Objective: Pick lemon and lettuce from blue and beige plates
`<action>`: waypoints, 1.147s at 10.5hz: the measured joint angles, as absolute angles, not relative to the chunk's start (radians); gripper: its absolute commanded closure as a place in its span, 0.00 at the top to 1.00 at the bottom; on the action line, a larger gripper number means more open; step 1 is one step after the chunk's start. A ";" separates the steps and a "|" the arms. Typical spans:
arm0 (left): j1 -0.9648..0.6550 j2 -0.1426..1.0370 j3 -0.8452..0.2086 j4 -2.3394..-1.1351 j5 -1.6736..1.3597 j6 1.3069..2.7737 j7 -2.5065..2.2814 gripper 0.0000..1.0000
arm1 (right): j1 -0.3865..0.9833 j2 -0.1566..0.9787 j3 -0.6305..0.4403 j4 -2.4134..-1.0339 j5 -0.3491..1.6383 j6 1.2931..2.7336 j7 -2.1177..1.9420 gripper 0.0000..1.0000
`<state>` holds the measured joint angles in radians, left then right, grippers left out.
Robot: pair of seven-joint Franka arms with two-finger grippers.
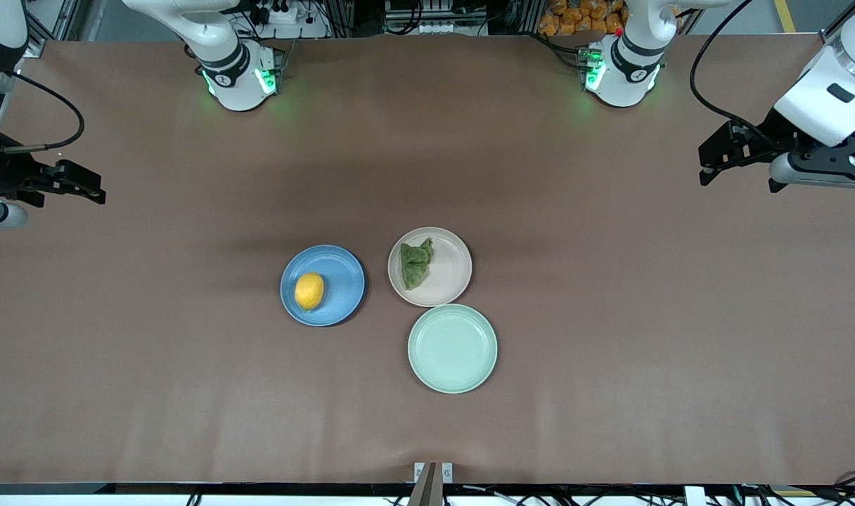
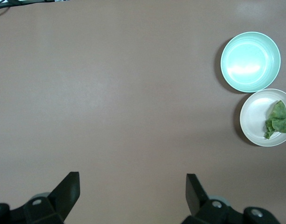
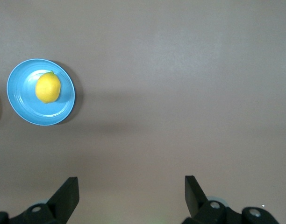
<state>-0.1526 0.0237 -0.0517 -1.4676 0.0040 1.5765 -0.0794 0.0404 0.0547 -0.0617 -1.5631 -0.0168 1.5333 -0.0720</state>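
Observation:
The yellow lemon (image 1: pixel 309 291) lies on the blue plate (image 1: pixel 341 270) in the middle of the table. The dark green lettuce (image 1: pixel 415 263) lies on the beige plate (image 1: pixel 450 273) beside it, toward the left arm's end. My right gripper (image 1: pixel 90 184) is open and empty over the table's right-arm end, well apart from the plates. My left gripper (image 1: pixel 706 166) is open and empty over the left-arm end. The right wrist view shows the lemon (image 3: pixel 48 87) on the blue plate (image 3: pixel 21 100) and the open right gripper (image 3: pixel 132 186). The left wrist view shows the lettuce (image 2: pixel 277 120) on the beige plate (image 2: pixel 255 116) and the open left gripper (image 2: pixel 132 184).
A pale mint-green plate (image 1: pixel 453 348) with nothing on it touches the beige plate on the side nearer the front camera; it also shows in the left wrist view (image 2: pixel 250 61). Brown table surface lies all around the three plates.

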 measured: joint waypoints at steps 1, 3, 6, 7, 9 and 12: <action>-0.153 0.024 -0.052 -1.468 0.004 1.576 -0.079 1.00 | 0.040 0.055 -0.062 -1.563 -0.017 1.534 -0.072 1.00; -0.153 0.024 -0.052 -1.468 0.004 1.576 -0.079 1.00 | 0.040 0.056 -0.062 -1.563 -0.017 1.535 -0.072 1.00; -0.153 0.025 -0.052 -1.468 0.004 1.576 -0.079 1.00 | 0.040 0.058 -0.062 -1.563 -0.017 1.535 -0.072 1.00; -0.153 0.027 -0.052 -1.468 0.004 1.577 -0.079 1.00 | 0.040 0.059 -0.062 -1.563 -0.017 1.535 -0.072 1.00; -0.153 0.029 -0.052 -1.468 0.004 1.582 -0.079 1.00 | 0.040 0.059 -0.062 -1.563 -0.017 1.537 -0.072 1.00; -0.153 0.029 -0.052 -1.467 0.004 1.590 -0.079 1.00 | 0.040 0.059 -0.062 -1.563 -0.017 1.538 -0.072 1.00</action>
